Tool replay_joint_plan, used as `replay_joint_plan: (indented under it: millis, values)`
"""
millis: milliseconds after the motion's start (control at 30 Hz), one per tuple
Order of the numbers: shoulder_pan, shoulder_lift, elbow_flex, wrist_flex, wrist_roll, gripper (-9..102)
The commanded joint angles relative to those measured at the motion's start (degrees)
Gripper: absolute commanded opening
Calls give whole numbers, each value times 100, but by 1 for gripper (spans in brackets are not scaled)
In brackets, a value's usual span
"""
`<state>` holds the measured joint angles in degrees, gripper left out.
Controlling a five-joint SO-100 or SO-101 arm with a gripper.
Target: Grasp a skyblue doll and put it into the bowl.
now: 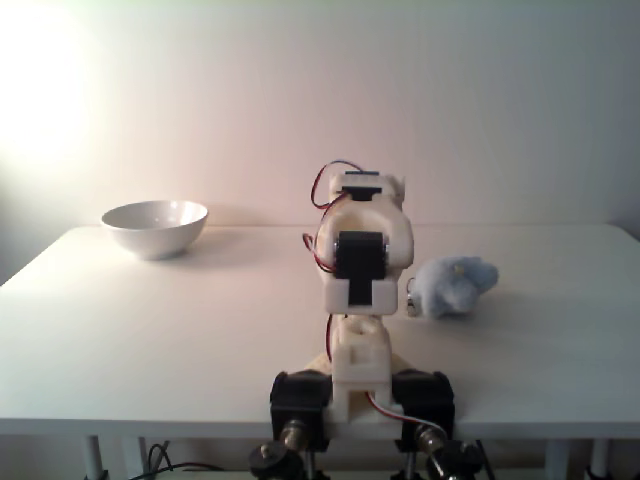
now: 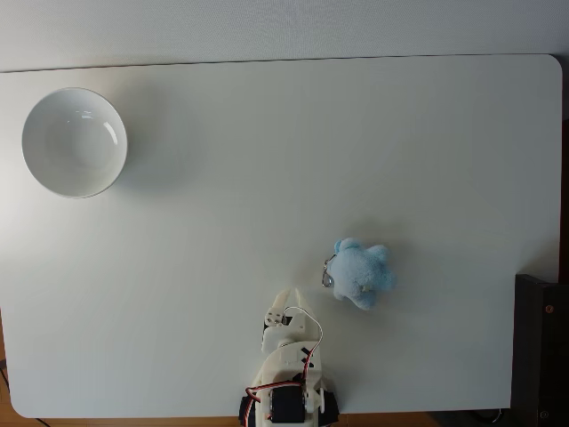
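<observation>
The white arm [image 2: 289, 378] sits folded over its base at the near edge of the table [image 2: 267, 178]. Its gripper [image 2: 284, 302] points toward the table's middle, low over the surface, fingers apparently together and holding nothing.

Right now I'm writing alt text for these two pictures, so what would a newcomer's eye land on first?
First the skyblue doll, the one spot of colour on the white table, lying just right of the folded arm in the top-down fixed view. Next the bowl, empty, far off at the table's upper-left corner. The gripper sits tucked near the arm's base, holding nothing.
</observation>
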<state>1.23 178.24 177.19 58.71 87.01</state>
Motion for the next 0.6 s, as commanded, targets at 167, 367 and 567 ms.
replay_joint_plan:
  millis: [167,367,567]
  values:
    - [44,1608,9,-26,-44,2]
    - [18,1608,9,-26,-44,2]
    - [44,1626,9,-26,-9,2]
